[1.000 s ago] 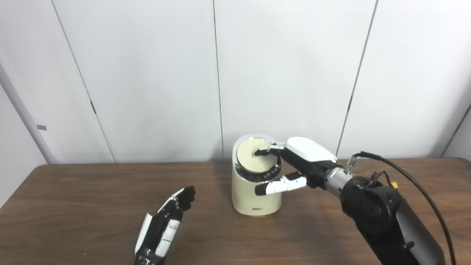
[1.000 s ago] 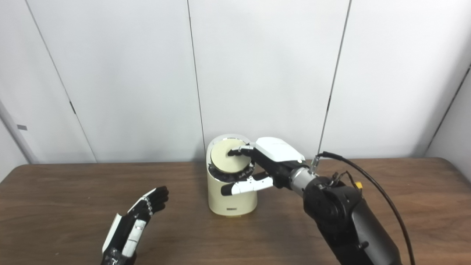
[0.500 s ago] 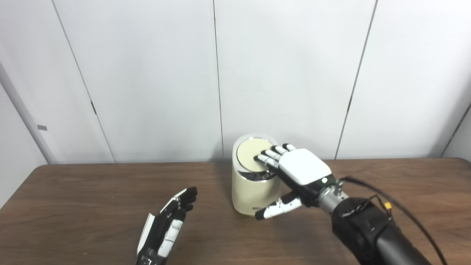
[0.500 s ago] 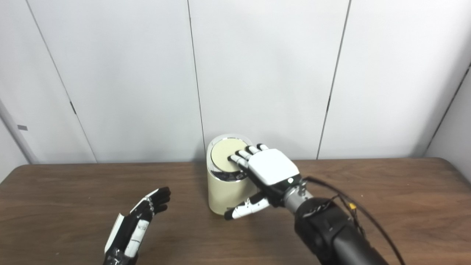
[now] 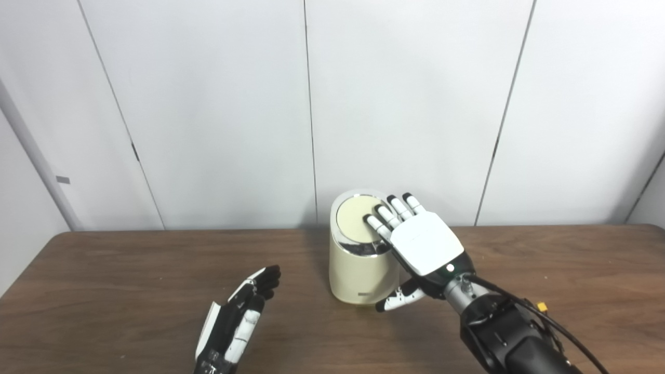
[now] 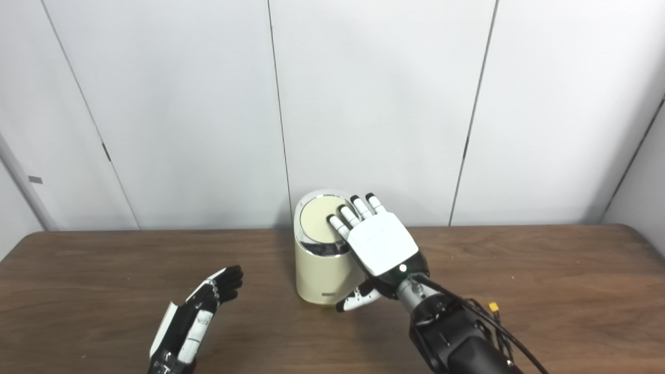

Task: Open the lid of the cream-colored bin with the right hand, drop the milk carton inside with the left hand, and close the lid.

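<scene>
In the left eye view, the cream-colored bin (image 5: 357, 259) is seen upright on the brown wooden table (image 5: 104, 280), a little past the table's middle toward 12 o'clock, near the white panelled wall (image 5: 208, 104). Its round lid (image 5: 354, 218) is lying flat within a chrome ring, so the bin is shown closed. The right hand (image 5: 422, 244) is held palm-down at about 3 o'clock of the bin, with its white back turned to the camera; its fingers (image 5: 375, 224) are stretched straight and apart, their tips laid over the lid's 3 o'clock edge, though it cannot be told whether they press on it. Nothing is gripped by this hand. Its thumb is hung down beside the bin's wall at about 4 o'clock. A black cable (image 5: 524, 311) is run along the right forearm. The left hand (image 5: 236, 319) is held at about 7 o'clock of the bin, well apart from it, empty, with fingers extended and close together. The milk carton is not seen anywhere on the table.

In the right eye view, the same arrangement is presented. The right hand's fingers are seen over the lid's 3 o'clock side, and the thumb is seen just beside the bin's lower wall. The left hand is shown with fingers together and empty, low at 7 o'clock. The milk carton is not visible here either.
</scene>
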